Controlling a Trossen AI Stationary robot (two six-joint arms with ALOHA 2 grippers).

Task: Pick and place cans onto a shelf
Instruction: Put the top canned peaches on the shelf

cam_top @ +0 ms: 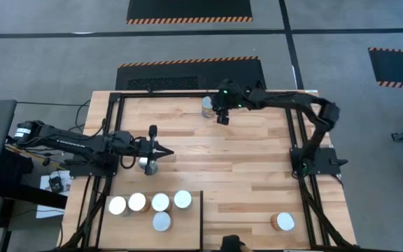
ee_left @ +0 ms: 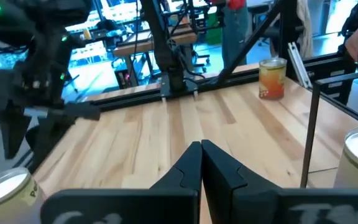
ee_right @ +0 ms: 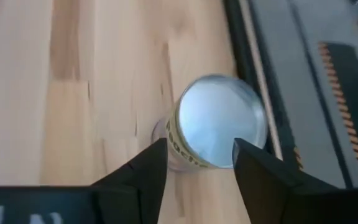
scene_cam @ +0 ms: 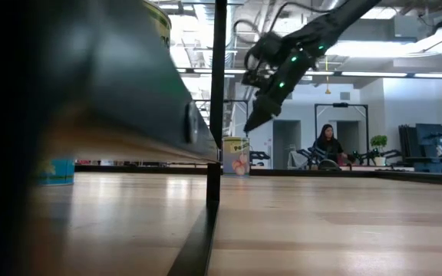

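on the near edge of the table [cam_top: 236, 175], a dark object at the bottom of the high view is cut off and cannot be made out. the shelf [cam_top: 187, 224] sits at the near left corner and holds five cans [cam_top: 161, 221] standing upright, four in a row and one in front; its near part runs out of the picture. a lone can [cam_top: 283, 222] stands upright at the near right, well apart from the rest. in the low view a blurred dark frame fills the left side and hides most of the shelf.

further back, the left gripper [cam_top: 166, 152] hangs over the table's left middle with its fingers pressed together, holding nothing; a can [cam_top: 147, 165] stands just beside it, partly hidden under the arm.

farthest, near the back rail, the right gripper [ee_right: 197, 163] hovers above an upright can [ee_right: 219, 129], fingers spread wide with the silvery lid showing between them, not touching it. beyond the table a seated person [scene_cam: 328, 146] shows in the room.
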